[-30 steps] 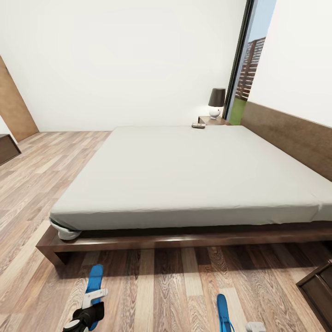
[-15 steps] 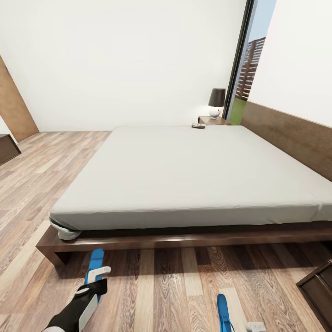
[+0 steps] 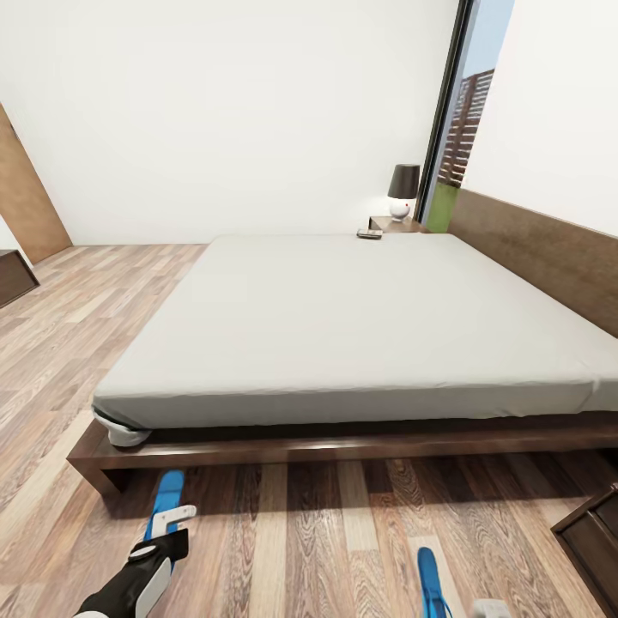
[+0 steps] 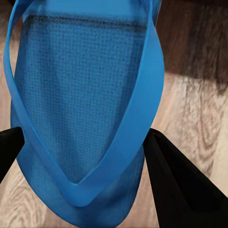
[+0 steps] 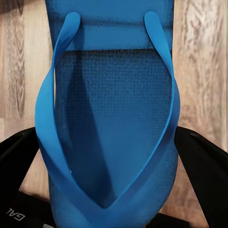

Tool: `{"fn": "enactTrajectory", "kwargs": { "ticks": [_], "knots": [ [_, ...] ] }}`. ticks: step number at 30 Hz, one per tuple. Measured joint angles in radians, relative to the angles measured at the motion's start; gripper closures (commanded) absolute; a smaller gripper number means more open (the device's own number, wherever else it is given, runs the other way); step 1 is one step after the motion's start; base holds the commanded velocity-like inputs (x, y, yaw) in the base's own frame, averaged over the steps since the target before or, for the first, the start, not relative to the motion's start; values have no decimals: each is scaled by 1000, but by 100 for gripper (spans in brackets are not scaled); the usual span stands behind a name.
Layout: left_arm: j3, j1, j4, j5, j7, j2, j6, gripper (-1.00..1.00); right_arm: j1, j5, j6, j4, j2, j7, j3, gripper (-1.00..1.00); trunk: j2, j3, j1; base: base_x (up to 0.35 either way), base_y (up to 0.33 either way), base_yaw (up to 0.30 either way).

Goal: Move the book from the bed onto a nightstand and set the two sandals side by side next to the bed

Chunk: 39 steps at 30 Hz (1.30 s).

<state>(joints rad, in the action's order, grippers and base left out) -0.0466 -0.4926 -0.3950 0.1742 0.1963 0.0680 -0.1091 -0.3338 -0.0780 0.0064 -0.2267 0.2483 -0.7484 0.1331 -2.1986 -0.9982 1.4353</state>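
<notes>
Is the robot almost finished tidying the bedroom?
Not yet. Nothing looks done. The book lies at the far edge of the bed, just beside the nightstand. In hand: the left gripper has one sandal between its fingers, and the right gripper has the other sandal. They are far apart over the floor. Left: put the sandals side by side, then move the book.

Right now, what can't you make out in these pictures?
- Book, head view: too small to read its cover.
- Right sandal, head view: cut off by the bottom edge.
- Left sandal, head view: its near half is hidden behind the left end effector.
- Both wrist views: the sandals hide the fingertips, so grip contact is uncertain.
</notes>
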Motion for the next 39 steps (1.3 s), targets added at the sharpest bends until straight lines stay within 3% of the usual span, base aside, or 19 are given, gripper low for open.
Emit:
{"fn": "enactTrajectory", "kwargs": {
  "ticks": [5, 7, 8, 10, 16, 19, 21, 22, 24, 28, 29, 34, 39],
  "knots": [
    [1, 0, 21, -1, 0, 1, -2, 100, 0, -3, 3, -3, 9, -25, 6, 100, 0, 0, 0, 0, 0, 0],
    [15, 0, 34, -5, -7, 1, -3, 100, 0, -22, 16, -9, 41, -52, 20, 100, 0, 0, 0, 0, 0, 0],
    [44, 0, 40, -4, -21, 1, -4, 100, 0, -81, 88, -15, 78, -63, 20, 100, 0, 0, 0, 0, 0, 0],
    [54, 2, 48, -5, -25, 1, -4, 100, -1, -127, 172, -38, 92, -68, 20, 100, 0, 0, 0, 0, 0, 0],
    [58, 3, 101, -7, -28, 2, -3, 100, 0, -156, 310, -190, 97, -70, 19, 100, 0, 0, 0, 0, 0, 0],
    [59, 3, 108, -7, -28, 2, -1, 100, 0, -178, 479, -324, 96, -71, 19, 100, 0, 0, 0, 0, 0, 0],
    [59, 3, 109, -7, -28, 2, 1, 100, -1, -226, 547, -368, 97, -71, 20, 100, 0, 0, 0, 0, 0, 0],
    [59, 3, 109, -7, -28, 2, 3, 100, -1, -280, 590, -396, 96, -72, 21, 100, 0, 0, 0, 0, 0, 0],
    [59, 3, 109, -6, -28, 2, 4, 100, 0, -341, 634, -431, 96, -71, 20, 100, 0, 0, 0, 0, 0, 0],
    [59, 3, 109, -5, -28, 2, 7, 100, -1, -385, 673, -474, 98, -72, 20, 100, 0, 0, 0, 0, 0, 0],
    [58, 3, 109, -5, -28, 1, 7, 100, -1, -393, 687, -480, 99, -83, 20, 100, 0, 0, 0, 0, 0, 0],
    [57, 3, 108, -5, -28, 1, 8, 100, -3, -419, 754, -489, 100, -319, 21, 100, 0, 0, 0, 0, 0, 0],
    [56, 3, 106, -4, -26, 1, 7, 100, -3, -416, 763, -492, 98, -362, 20, 100, 0, 0, 0, 0, 0, 0]
  ]
}}
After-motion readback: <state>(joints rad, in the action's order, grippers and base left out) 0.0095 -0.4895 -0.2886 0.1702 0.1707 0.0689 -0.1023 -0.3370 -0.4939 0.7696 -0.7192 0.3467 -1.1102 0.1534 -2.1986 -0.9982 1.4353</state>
